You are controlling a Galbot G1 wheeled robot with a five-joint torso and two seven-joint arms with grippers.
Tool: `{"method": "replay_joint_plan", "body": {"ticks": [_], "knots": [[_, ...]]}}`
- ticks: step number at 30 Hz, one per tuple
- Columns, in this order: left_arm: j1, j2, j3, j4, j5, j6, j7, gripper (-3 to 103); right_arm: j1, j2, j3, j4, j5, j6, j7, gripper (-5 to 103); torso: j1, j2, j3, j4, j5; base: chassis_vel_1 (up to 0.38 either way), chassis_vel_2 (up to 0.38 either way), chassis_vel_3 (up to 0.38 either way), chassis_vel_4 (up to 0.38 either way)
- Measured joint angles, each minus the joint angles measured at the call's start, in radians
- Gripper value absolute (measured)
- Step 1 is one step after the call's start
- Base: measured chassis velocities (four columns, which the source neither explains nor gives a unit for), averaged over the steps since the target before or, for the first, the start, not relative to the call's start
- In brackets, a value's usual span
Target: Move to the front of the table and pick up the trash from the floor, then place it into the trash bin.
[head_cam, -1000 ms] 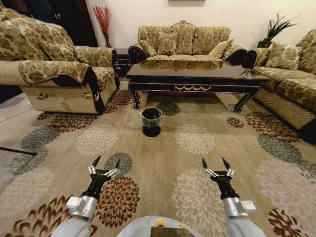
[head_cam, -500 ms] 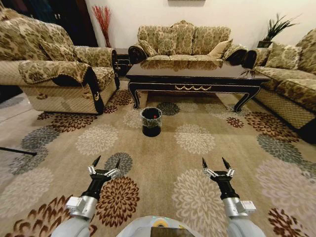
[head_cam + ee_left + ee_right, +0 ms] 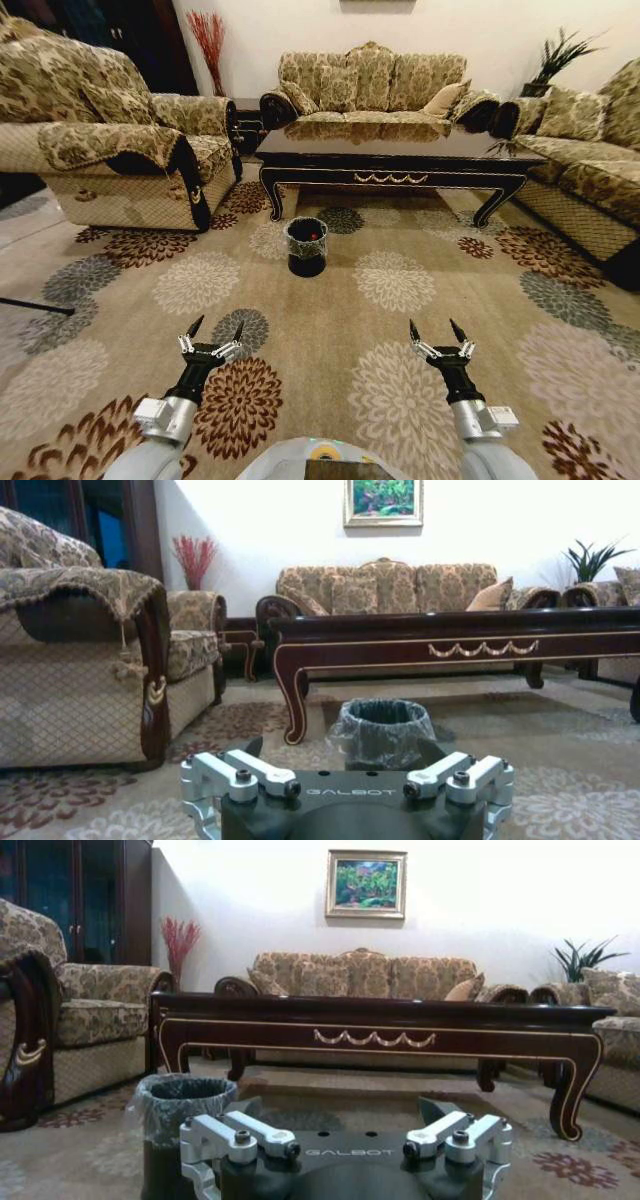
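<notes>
From the head camera, two grippers hang low over the floor (image 3: 330,330), one per arm. The left gripper (image 3: 215,328) has its two dark fingertips spread apart, holding nothing; the right gripper (image 3: 438,327) is likewise spread and holds nothing. Ahead of both, nearer the left gripper's line than the right's, stands one trash bin (image 3: 306,246), round and black with a clear liner, a small red item visible inside it. Beyond the bin stands one table (image 3: 395,152), long and dark. Three sofas ring the table: one at the far side, one on each flank. No loose litter can be made out on the carpet between the jaws and the bin.

In the left wrist camera, the left gripper (image 3: 345,742) sits with its jaws released, and the bin (image 3: 382,732) stands straight ahead between the two fingers, with the table (image 3: 450,641) behind it.

In the right wrist camera, the right gripper (image 3: 345,1104) has its jaws released too; the bin (image 3: 182,1110) stands ahead on the left arm's side of the jaws, in front of the table (image 3: 375,1027). One framed picture (image 3: 366,883) hangs on the far wall.
</notes>
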Motion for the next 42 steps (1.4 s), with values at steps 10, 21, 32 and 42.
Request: {"method": "replay_joint_plan", "body": {"ticks": [10, 21, 32, 42], "knots": [[0.0, 0.0, 0.0, 0.0, 0.0, 0.0, 0.0, 100, 0.0, 0.0, 0.0, 0.0, 0.0, 0.0, 0.0, 100, 0.003, 0.001, 0.0, -0.0001, 0.0, 0.042, -0.038, -0.048, 0.049], [0.0, 0.0, 0.0, 0.0, 0.0, 0.0, 0.0, 100, 0.0, 0.0, 0.0, 0.0, 0.0, 0.0, 0.0, 100, 0.002, 0.001, 0.0, 0.0001, 0.0001, 0.227, -0.219, -0.225, 0.234], [0.0, 0.0, 0.0, 0.0, 0.0, 0.0, 0.0, 100, 0.0, 0.0, 0.0, 0.0, 0.0, 0.0, 0.0, 100, 0.003, 0.001, 0.0, -0.0001, 0.0002, 0.323, -0.315, -0.332, 0.32], [0.0, 0.0, 0.0, 0.0, 0.0, 0.0, 0.0, 100, -0.001, 0.0, 0.0, 0.0, 0.0, 0.0, 0.0, 100, 0.002, 0.001, -0.001, -0.0001, -0.0001, 0.335, -0.332, -0.328, 0.32]]}}
